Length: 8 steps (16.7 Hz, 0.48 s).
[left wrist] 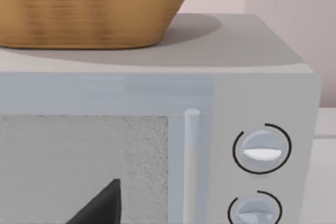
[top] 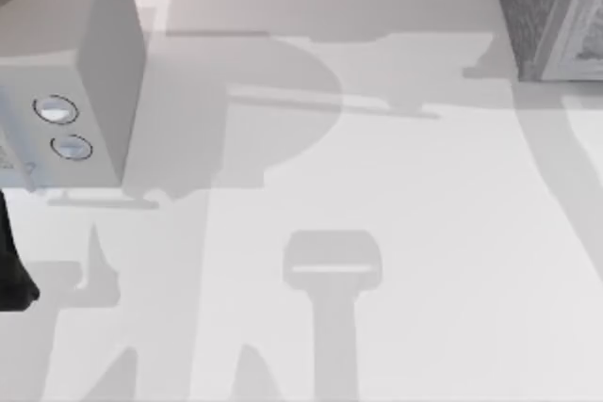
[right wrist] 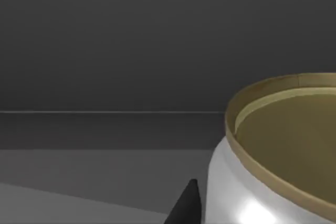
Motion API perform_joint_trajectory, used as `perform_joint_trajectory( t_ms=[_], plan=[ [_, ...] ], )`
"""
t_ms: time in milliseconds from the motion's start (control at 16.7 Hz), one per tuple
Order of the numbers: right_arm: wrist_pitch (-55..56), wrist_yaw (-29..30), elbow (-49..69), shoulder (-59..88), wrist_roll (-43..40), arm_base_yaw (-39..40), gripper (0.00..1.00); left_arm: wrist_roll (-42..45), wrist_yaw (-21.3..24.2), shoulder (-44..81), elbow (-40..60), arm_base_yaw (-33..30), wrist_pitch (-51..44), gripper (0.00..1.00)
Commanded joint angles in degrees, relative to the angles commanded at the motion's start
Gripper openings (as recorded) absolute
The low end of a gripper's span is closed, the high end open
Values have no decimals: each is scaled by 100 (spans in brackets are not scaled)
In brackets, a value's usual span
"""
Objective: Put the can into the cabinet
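Can (right wrist: 273,171) sits right against my right end effector (right wrist: 185,205) in a dim enclosure, likely the cabinet interior; grip state cannot tell; left arm idles facing the microwave (left wrist: 262,93).

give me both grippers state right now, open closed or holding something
Left gripper: cannot be told; one dark fingertip shows in front of the microwave door.
Right gripper: cannot be told; one dark fingertip sits right beside the can.
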Motion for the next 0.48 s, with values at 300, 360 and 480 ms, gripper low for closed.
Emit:
perform_joint_trajectory(
  t_ms=[300, 360, 480],
  plan=[
    [-51, 21, 180, 145, 4, 19, 0, 0, 0, 0, 0, 0, 0, 100],
    [-51, 21, 180, 145, 4, 19, 0, 0, 0, 0, 0, 0, 0, 100],
    [-44, 14, 165, 137, 16, -5, 0, 0, 0, 0, 0, 0, 0, 100]
  ],
)
